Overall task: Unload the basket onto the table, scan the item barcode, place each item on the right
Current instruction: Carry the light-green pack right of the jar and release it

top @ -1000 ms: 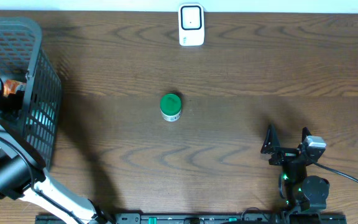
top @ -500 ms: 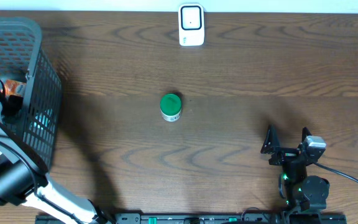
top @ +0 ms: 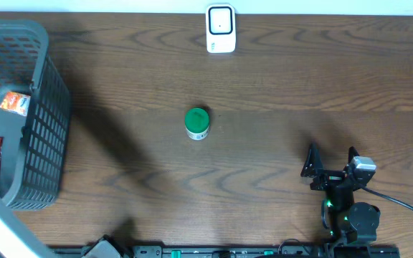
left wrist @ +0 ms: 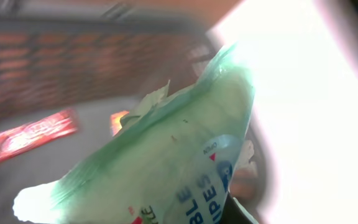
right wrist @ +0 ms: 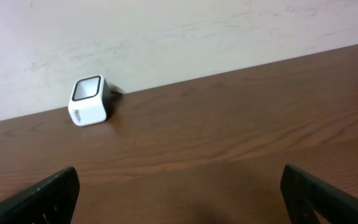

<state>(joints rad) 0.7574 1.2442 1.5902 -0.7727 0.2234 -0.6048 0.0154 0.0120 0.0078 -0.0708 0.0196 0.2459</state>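
Left tool: clamped shut on pale green wipes pack (left wrist: 166, 155). Pack fills left wrist view, blurred; tool's own fingers hidden behind it. Pack hangs above floor of basket (top: 45, 122); red snack packet (left wrist: 33, 134) lies flat below it.
Right tool (top: 330, 160): jaws spread wide, holding nothing, touching nothing, low over bench (top: 300, 86), near right.
Scanner (top: 221, 29): upright, far edge of bench, middle.
Green-lidded jar (top: 197, 122): stands mid-bench, well apart from scanner and right tool.
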